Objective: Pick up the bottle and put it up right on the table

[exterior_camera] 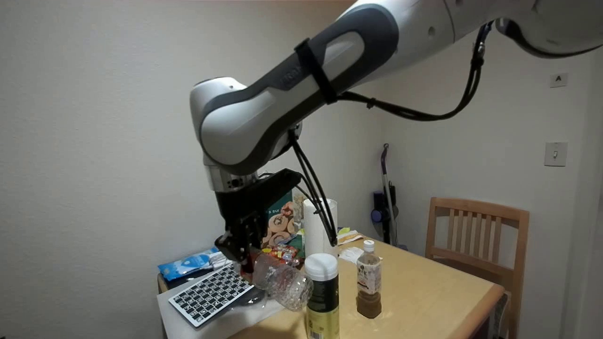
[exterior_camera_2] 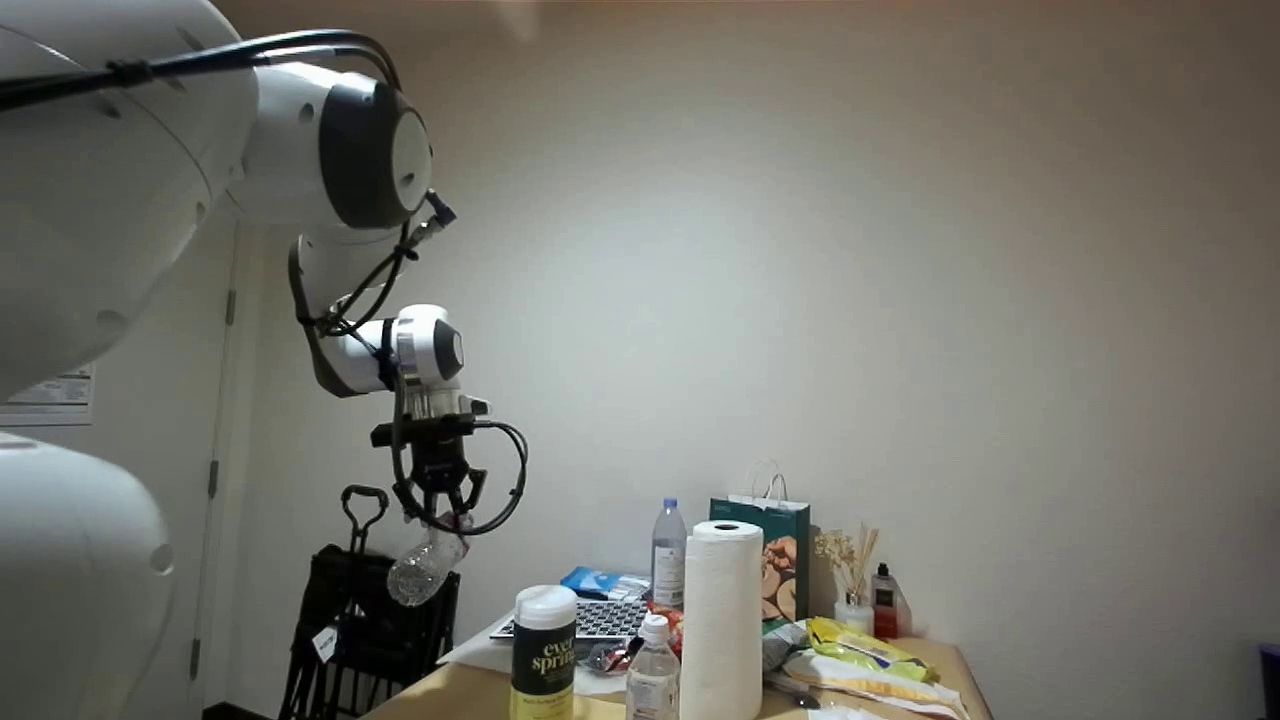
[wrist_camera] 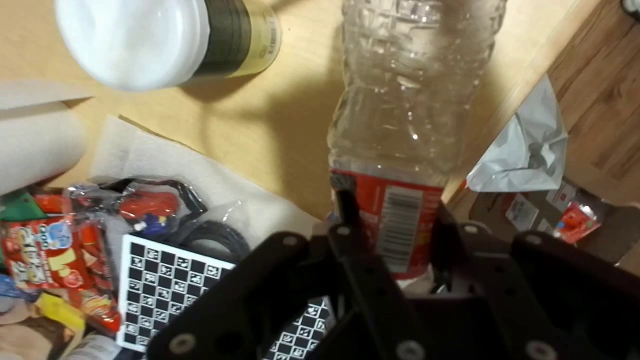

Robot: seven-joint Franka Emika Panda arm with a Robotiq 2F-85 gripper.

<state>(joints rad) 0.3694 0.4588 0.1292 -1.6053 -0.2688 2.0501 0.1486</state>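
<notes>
The gripper [wrist_camera: 395, 225] is clamped on a red-labelled clear plastic bottle [wrist_camera: 402, 125], a finger on either side of the label; the bottle looks empty. It is held in the air over the light tan wooden table [exterior_camera: 424, 292], tilted, with its ridged base hanging lower than the labelled part. Near but apart from it, an ever spring canister [exterior_camera_2: 543, 655] with a white lid [exterior_camera_2: 546, 606] stands upright on the table, its opaque walls hiding the contents. A white-capped bottle [exterior_camera: 370, 277] stands upright too, with brown liquid [exterior_camera: 369, 305] in its lower part (the color shows through the clear wall below the label in an exterior view). Also in an exterior view, a blue-capped bottle [exterior_camera_2: 668, 556] is upright near a dark green paper bag [exterior_camera_2: 785, 530]; I cannot tell what either holds. Near the bag, a small white vase [exterior_camera_2: 853, 614] holds dried flowers [exterior_camera_2: 846, 552], and a black-capped reddish bottle [exterior_camera_2: 886, 612] stands just beside it. In the wrist view, a red snack packet [wrist_camera: 55, 255] lies just beside a black-and-white checkered board [wrist_camera: 170, 290].
</notes>
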